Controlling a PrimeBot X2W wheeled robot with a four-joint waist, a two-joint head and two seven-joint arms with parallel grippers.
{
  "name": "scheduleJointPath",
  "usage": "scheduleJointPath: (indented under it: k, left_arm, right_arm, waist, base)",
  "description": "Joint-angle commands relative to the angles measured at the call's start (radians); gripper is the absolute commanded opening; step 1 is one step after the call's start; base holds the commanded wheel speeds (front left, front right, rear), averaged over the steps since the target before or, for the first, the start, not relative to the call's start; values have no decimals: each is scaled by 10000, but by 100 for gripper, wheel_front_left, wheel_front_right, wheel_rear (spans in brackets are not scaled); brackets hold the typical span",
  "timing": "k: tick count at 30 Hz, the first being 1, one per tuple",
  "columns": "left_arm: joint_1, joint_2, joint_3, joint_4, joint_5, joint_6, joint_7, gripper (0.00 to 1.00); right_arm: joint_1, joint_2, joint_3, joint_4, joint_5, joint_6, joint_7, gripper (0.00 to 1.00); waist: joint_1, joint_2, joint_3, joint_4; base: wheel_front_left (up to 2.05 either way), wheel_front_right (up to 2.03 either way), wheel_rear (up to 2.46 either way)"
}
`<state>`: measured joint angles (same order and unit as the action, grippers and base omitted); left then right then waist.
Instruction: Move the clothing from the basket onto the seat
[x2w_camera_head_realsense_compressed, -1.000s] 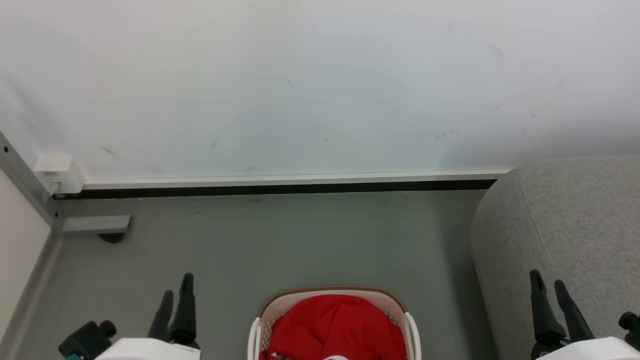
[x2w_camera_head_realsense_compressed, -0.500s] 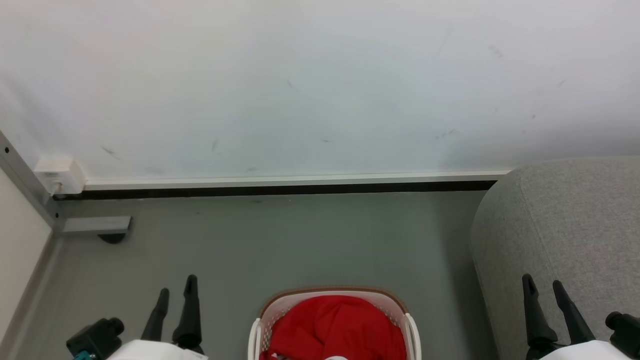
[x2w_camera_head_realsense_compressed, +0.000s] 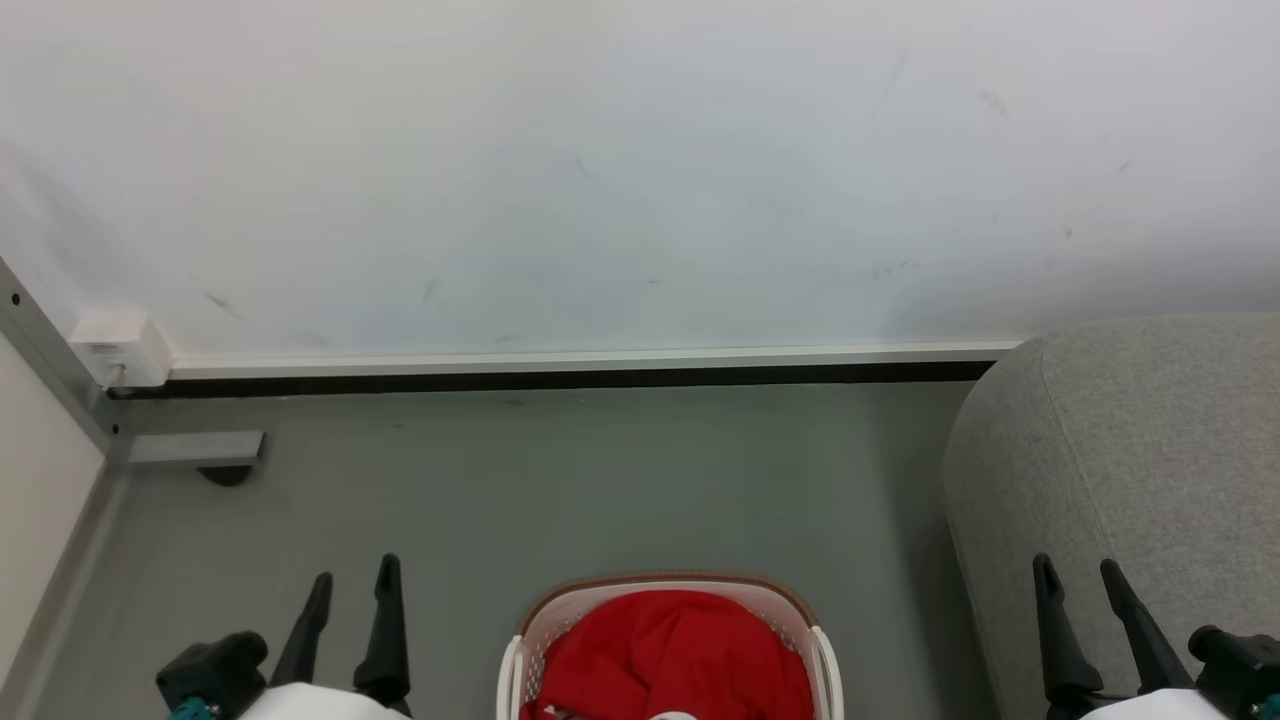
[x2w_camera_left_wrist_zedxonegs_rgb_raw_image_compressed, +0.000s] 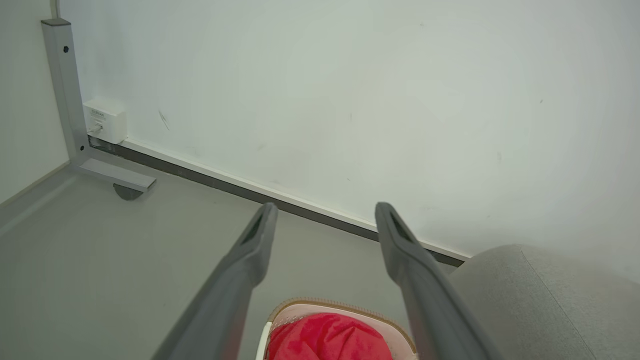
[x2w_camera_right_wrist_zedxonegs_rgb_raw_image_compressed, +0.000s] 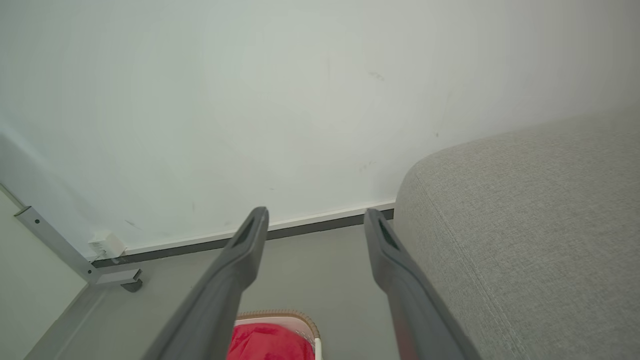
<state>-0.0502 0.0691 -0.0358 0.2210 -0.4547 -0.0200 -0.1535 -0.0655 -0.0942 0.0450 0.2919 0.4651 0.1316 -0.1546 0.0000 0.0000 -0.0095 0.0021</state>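
Head view is showing the left gripper (x2w_camera_head_realsense_compressed: 355, 570) at seven o'clock and the right gripper (x2w_camera_head_realsense_compressed: 1078, 563) at five, both spread and holding nothing, the clothing (x2w_camera_head_realsense_compressed: 665, 650) lying in the basket (x2w_camera_head_realsense_compressed: 660, 580) at six, the grey seat (x2w_camera_head_realsense_compressed: 1150, 450) beyond at three.

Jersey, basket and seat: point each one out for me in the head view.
red jersey (x2w_camera_head_realsense_compressed: 670, 650), head view, on its bunched upper folds.
basket (x2w_camera_head_realsense_compressed: 665, 579), head view, on the brown far rim.
seat (x2w_camera_head_realsense_compressed: 1150, 450), head view, on its bare grey top.
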Motion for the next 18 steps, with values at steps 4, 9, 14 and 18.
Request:
scheduleJointPath:
  k: [4,9,14,18]
  left_arm:
    - [67,141,-66,-36,662,96,-215,100]
    - [61,189,-169,-15,1145,141,-316,100]
    - [68,224,-232,43,1499,49,-427,100]
    - [115,223,-237,129,1754,-62,-525,100]
  right_arm:
    - [-140,-82,62,51,-476,-11,-182,100]
    - [-129,-53,-36,154,-787,-11,-304,100]
    - [-158,-4,-116,249,-1062,-12,-430,100]
    - [-140,-15,-126,379,-1340,-13,-512,100]
  waist:
    - [0,0,1,6]
    - [0,0,14,29]
    - [0,0,13,39]
    - [0,0,-3,41]
  base:
    - [0,0,0]
    - [0,0,0]
    - [0,0,0]
    - [0,0,0]
